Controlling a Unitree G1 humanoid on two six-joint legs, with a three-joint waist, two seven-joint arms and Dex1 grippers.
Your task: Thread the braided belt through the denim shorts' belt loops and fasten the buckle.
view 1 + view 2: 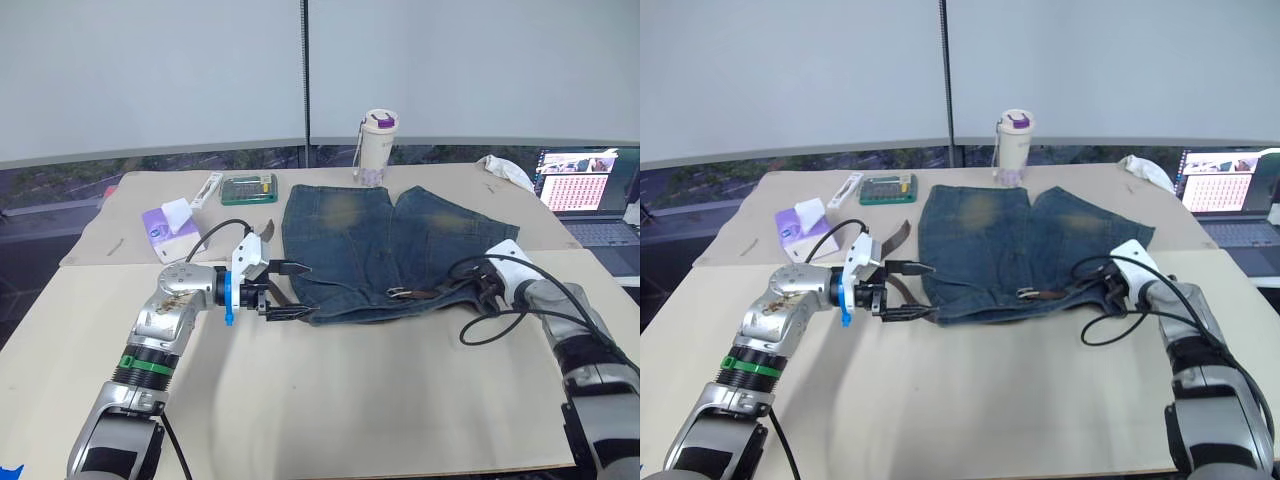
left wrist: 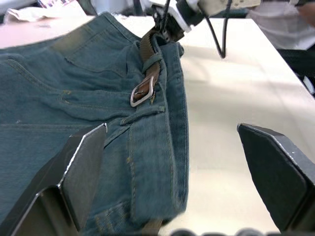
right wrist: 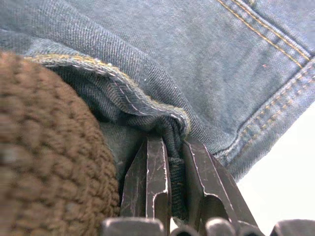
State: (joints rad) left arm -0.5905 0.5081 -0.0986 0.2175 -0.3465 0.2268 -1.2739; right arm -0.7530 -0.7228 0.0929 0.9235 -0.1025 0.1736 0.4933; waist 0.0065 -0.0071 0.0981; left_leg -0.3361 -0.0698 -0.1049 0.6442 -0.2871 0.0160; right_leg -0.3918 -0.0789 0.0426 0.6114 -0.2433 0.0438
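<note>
The denim shorts (image 1: pixel 375 255) lie flat on the desk (image 1: pixel 330 400), waistband toward the robot and legs toward the window. Taking the shorts as the landmark, the braided belt (image 2: pixel 150 73) runs along the waistband on the robot's right half, and its buckle (image 2: pixel 142 92) rests on the denim near the middle of the waistband, prong across the frame, unfastened. In the left wrist view one of the belt loops (image 2: pixel 152 61) crosses over the strap just beyond the buckle. A brown end of the belt also pokes out past the shorts' left edge (image 1: pixel 899 238).

The left hand (image 1: pixel 285 291) hovers at the left corner of the waistband, its fingers spread wide and holding nothing; one finger (image 2: pixel 83 169) sits over the denim, the other (image 2: pixel 275 172) over bare desk beside the shorts.

The right hand (image 3: pixel 170 172) is at the right end of the waistband, its fingers closed narrowly on a bunched fold of denim hem, with the braided strap pressed just beside them.

Beyond the shorts' legs stands a white bottle with a purple lid (image 1: pixel 377 146). To the left of the shorts lie a green case (image 1: pixel 249 188) and a purple tissue pack (image 1: pixel 169 222). A laptop (image 1: pixel 590 195) sits well off to the right.
</note>
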